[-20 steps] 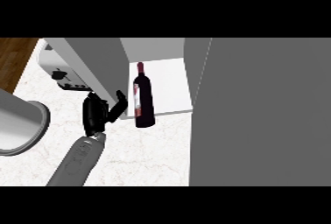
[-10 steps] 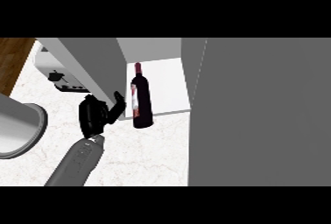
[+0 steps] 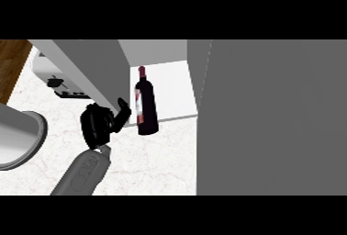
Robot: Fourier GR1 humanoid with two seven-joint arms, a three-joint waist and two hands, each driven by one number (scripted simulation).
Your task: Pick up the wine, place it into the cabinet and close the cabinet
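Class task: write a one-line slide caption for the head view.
Wine bottle at the front edge of the open cabinet, robot hand open just beside it.

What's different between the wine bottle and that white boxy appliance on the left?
The wine bottle is dark, slim and long, with a red top; the white appliance is boxy with a black knob. The bottle is just in front of the cabinet's white shelf; the appliance sits on the marbled counter, partly hidden by the grey door. Neither is held.

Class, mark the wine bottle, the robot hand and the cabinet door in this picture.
wine bottle [image 3: 147, 118], head view, on its dark body.
robot hand [image 3: 97, 125], head view, on its palm.
cabinet door [image 3: 92, 69], head view, on its grey face.
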